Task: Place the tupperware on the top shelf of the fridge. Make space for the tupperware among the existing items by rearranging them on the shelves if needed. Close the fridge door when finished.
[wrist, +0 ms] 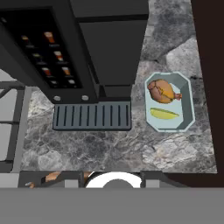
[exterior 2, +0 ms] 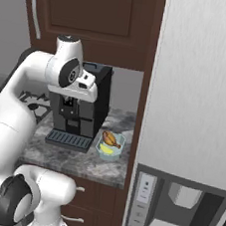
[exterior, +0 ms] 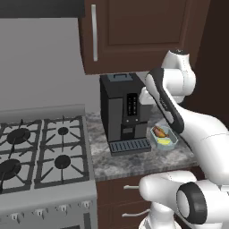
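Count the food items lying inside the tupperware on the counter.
2. In the tupperware, a roasted chicken piece lies at the end nearer the coffee machine, and a yellow piece lies beside it. Nothing appears hidden.

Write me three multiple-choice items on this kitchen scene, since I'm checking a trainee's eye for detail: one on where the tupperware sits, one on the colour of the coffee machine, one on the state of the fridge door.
1. Where is the tupperware?
A. On the counter beside the coffee machine
B. On the stove
C. Inside the fridge

2. What colour is the coffee machine?
A. White
B. Black
C. Red

3. How is the fridge door?
A. Wide open
B. Removed
C. Shut

Answers:
1 A, the hand view shows it on the stone counter next to the machine's drip tray.
2 B, its body is dark in both base views.
3 C, the right base view shows the door's flat front, with the dispenser in it.
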Tool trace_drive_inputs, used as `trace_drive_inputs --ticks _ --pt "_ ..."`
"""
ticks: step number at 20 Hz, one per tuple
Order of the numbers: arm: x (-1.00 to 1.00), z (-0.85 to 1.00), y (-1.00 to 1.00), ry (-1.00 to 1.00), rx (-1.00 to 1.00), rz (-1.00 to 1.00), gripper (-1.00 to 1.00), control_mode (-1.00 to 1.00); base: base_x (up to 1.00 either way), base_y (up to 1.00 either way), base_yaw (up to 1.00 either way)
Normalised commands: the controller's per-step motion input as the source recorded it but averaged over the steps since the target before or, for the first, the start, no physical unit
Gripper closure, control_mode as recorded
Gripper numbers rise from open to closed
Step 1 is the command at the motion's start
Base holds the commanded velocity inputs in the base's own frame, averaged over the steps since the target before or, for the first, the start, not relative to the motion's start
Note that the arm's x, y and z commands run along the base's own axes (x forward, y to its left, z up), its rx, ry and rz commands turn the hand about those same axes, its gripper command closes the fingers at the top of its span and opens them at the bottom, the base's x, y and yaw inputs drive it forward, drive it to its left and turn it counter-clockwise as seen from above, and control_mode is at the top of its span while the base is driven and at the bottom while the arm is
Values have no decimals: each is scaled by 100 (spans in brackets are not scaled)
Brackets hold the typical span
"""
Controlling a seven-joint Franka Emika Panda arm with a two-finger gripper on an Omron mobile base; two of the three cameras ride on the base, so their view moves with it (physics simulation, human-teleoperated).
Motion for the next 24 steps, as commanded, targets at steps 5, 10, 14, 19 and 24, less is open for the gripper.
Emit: trace_drive_inputs --ticks 5,10,14,19,24 --pt "-58 -5 -38 -9 7 -17 -100 -100 0 0 0" --pt "-52 -31 -58 -5 8 -46 -100 -100 0 0 0" --pt "-17 -54 -41 0 7 -41 -100 -100 0 0 0" --pt "1 -70 -36 1 0 -39 -100 -100 0 0 0" --pt "8 -68 -41 0 9 -34 -100 -100 0 0 0"
